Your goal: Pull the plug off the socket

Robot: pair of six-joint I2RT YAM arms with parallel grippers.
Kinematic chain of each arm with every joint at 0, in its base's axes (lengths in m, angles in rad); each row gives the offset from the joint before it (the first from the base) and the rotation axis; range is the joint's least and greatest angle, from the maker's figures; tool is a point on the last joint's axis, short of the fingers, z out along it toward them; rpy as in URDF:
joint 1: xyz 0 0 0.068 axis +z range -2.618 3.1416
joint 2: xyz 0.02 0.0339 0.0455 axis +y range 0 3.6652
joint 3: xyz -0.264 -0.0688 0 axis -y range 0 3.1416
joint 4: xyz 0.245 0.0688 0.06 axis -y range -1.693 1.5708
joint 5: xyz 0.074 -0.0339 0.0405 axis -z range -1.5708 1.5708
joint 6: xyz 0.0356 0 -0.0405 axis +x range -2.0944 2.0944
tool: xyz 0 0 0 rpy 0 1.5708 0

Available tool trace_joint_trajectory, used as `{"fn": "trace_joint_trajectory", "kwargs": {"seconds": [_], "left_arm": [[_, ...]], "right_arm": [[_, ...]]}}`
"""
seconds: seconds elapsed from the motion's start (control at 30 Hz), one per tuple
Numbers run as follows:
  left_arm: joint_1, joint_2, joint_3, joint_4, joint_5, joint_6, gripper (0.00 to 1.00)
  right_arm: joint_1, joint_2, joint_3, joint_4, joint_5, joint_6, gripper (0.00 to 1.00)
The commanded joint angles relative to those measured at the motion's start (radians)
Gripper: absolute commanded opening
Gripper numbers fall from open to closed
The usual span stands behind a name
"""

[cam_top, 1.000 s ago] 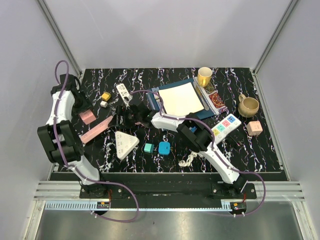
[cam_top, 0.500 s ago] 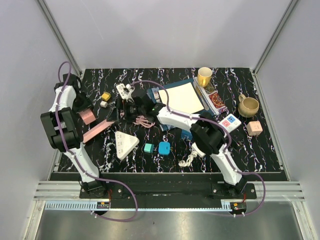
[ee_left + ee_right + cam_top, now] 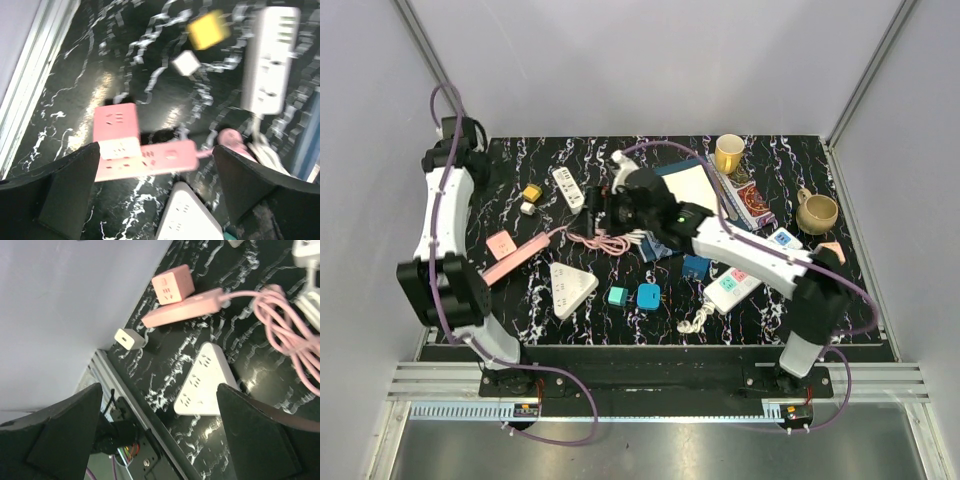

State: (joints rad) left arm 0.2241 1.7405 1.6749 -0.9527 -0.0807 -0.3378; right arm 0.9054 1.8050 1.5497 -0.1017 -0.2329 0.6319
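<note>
Both claws gape empty, the left gripper (image 3: 156,150) over the far-left corner of the table (image 3: 865,300), the right gripper (image 3: 160,389) near its middle, while the pink cube plug (image 3: 502,243) lies against the pink power strip (image 3: 517,258) on the left side.

Black, white-veined marble tabletop (image 3: 785,165); plain grey walls (image 3: 650,60); aluminium rail (image 3: 880,380) along the near edge

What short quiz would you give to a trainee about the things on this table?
1. True or false: the yellow mug stands at the near edge of the table.
2. The pink cube socket lies nearest to: A the pink power strip, B the yellow mug, C the blue cube.
3. Fill in: ___ mugs stand on the table.
Key: 1 false, it stands at the far edge; 2 A; 3 two.
</note>
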Motion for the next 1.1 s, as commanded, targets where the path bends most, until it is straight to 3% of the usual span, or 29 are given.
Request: {"fn": "trace_joint_trajectory", "kwargs": {"seconds": [0.0, 0.1, 0.2, 0.4, 0.53, 0.7, 1.07], "left_arm": [[-0.100, -0.263, -0.038, 0.086, 0.141, 0.048, 0.99], [-0.144, -0.444, -0.179, 0.202, 0.353, 0.082, 0.99], [-0.198, -0.596, -0.306, 0.270, 0.481, 0.108, 0.99], [-0.273, -0.866, -0.592, 0.429, 0.660, 0.054, 0.99], [-0.293, -1.021, -0.745, 0.474, 0.653, 0.072, 0.99], [-0.305, -1.142, -0.909, 0.574, 0.664, 0.045, 0.99], [-0.308, -1.164, -0.906, 0.508, 0.616, 0.079, 0.99]], "right_arm": [[-0.008, -0.208, -0.147, -0.056, 0.219, -0.063, 1.00], [-0.008, -0.334, -0.233, -0.114, 0.343, -0.066, 1.00], [-0.008, -0.444, -0.305, -0.182, 0.460, -0.046, 1.00], [-0.010, -0.711, -0.491, -0.204, 0.550, 0.006, 1.00], [-0.010, -0.881, -0.594, -0.222, 0.566, 0.015, 1.00], [-0.008, -0.957, -0.674, -0.240, 0.581, 0.041, 1.00], [-0.010, -0.954, -0.694, -0.245, 0.563, 0.031, 1.00]]}}
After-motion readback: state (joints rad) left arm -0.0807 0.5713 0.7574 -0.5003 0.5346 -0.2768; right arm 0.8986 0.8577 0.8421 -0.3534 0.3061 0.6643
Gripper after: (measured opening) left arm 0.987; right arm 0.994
